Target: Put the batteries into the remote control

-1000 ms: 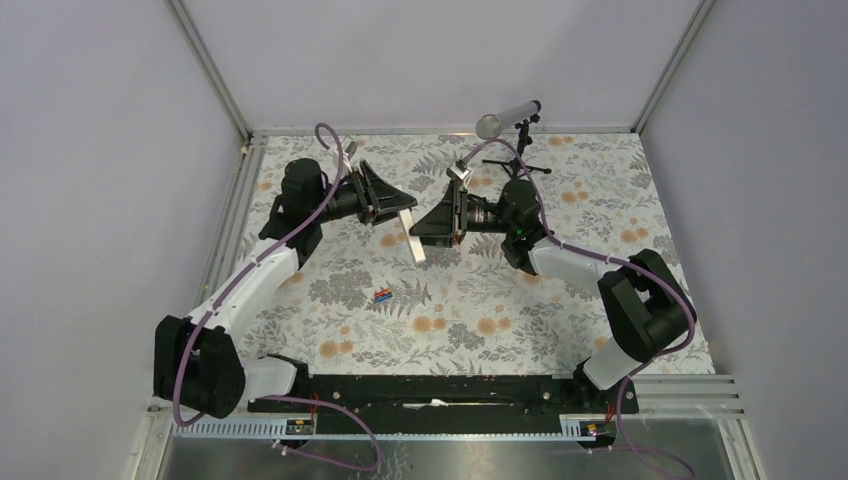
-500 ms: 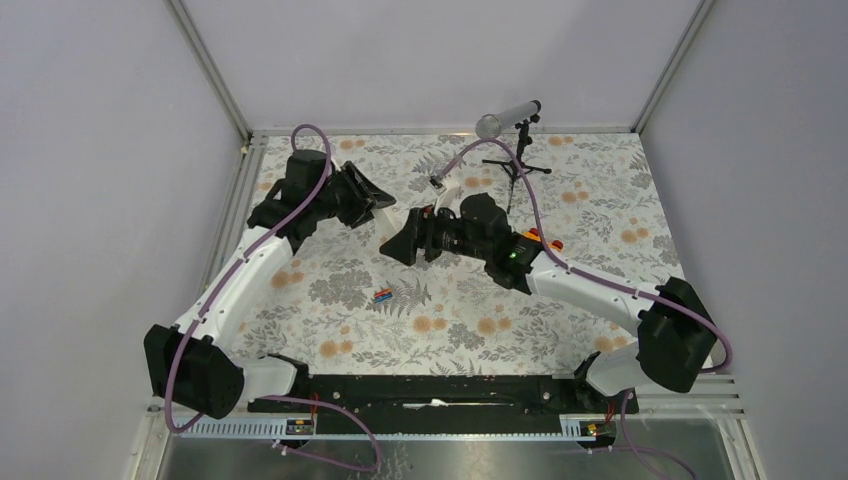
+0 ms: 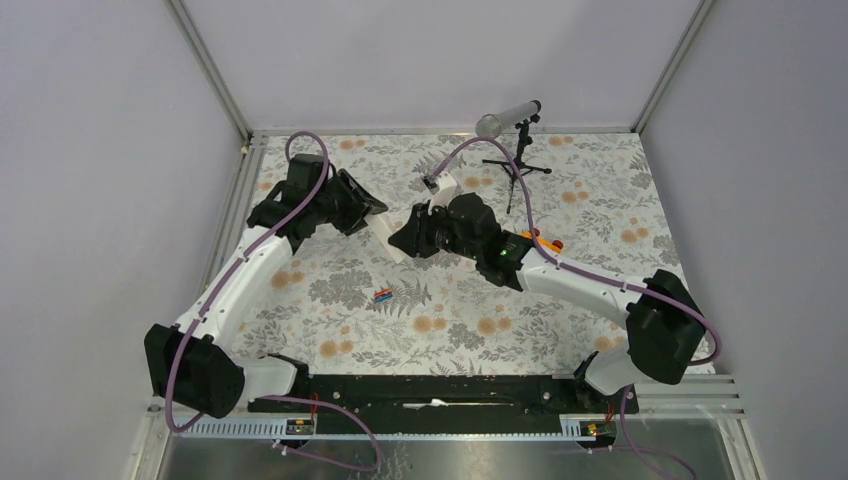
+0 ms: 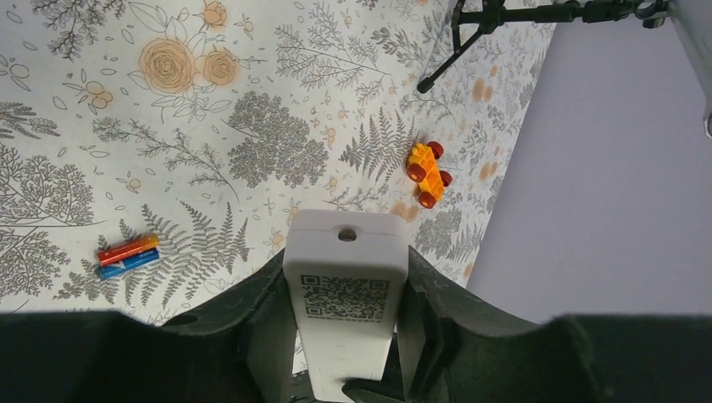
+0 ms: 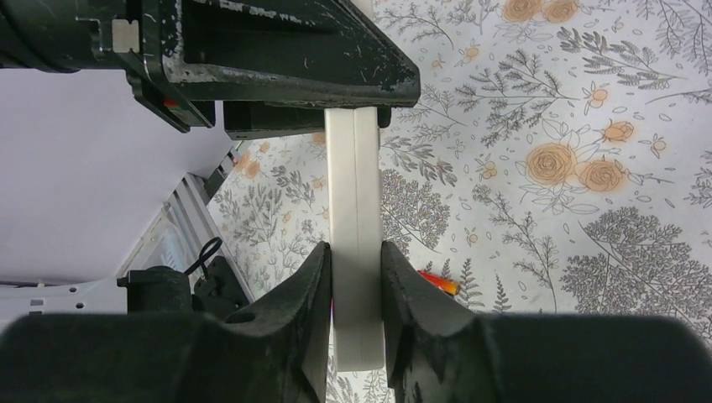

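Observation:
The white remote control (image 4: 346,290) is held in the air between both arms, its QR-code side facing the left wrist camera. My left gripper (image 4: 346,260) is shut across its width at one end. At the other end my right gripper (image 5: 354,249) is shut on the remote's (image 5: 354,193) front and back faces. In the top view the remote (image 3: 390,235) shows as a small white patch between the left gripper (image 3: 368,213) and right gripper (image 3: 405,238). The red and blue batteries (image 3: 382,295) lie side by side on the floral mat below, also visible as batteries (image 4: 128,255).
An orange toy car (image 4: 426,174) with red wheels sits on the mat right of the grippers. A black tripod (image 3: 518,160) carrying a clear tube (image 3: 508,115) stands at the back. Grey walls and metal rails enclose the floral mat (image 3: 600,200).
The right arm swung left to the remote and its jaws closed on it. The left arm drew back left, still holding the remote.

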Controlling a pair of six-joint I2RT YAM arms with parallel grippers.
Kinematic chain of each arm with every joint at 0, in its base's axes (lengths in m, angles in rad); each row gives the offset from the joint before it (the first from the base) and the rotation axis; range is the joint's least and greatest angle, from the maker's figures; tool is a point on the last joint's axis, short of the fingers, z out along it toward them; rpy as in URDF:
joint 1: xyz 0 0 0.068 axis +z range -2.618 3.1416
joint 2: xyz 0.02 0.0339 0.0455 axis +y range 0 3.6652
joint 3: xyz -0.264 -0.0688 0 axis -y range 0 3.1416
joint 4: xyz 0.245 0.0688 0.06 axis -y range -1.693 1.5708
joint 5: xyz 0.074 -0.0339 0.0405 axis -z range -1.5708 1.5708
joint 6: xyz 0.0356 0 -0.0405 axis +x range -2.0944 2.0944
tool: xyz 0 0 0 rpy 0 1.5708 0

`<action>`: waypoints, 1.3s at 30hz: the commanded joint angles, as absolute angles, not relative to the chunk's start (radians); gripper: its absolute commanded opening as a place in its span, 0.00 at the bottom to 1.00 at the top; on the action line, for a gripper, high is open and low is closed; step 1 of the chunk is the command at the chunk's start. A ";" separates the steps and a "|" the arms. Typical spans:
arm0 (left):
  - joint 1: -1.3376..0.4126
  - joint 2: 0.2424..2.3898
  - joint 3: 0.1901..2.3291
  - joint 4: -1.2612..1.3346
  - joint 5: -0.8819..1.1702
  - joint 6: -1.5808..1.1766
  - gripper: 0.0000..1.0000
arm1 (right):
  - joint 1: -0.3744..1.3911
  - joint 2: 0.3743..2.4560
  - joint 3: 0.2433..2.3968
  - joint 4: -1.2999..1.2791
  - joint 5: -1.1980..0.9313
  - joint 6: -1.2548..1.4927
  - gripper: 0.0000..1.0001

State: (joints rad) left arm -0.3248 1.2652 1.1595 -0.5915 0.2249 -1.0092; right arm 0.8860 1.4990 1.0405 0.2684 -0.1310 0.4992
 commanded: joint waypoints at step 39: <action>-0.113 1.105 0.941 0.329 0.941 -1.214 0.05 | 0.680 1.575 1.043 0.874 -0.698 1.233 0.21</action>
State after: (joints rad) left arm -0.1097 1.1240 0.9340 0.2127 0.9222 -1.1980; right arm 0.6788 1.5799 1.0126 0.8799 -0.6792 1.2533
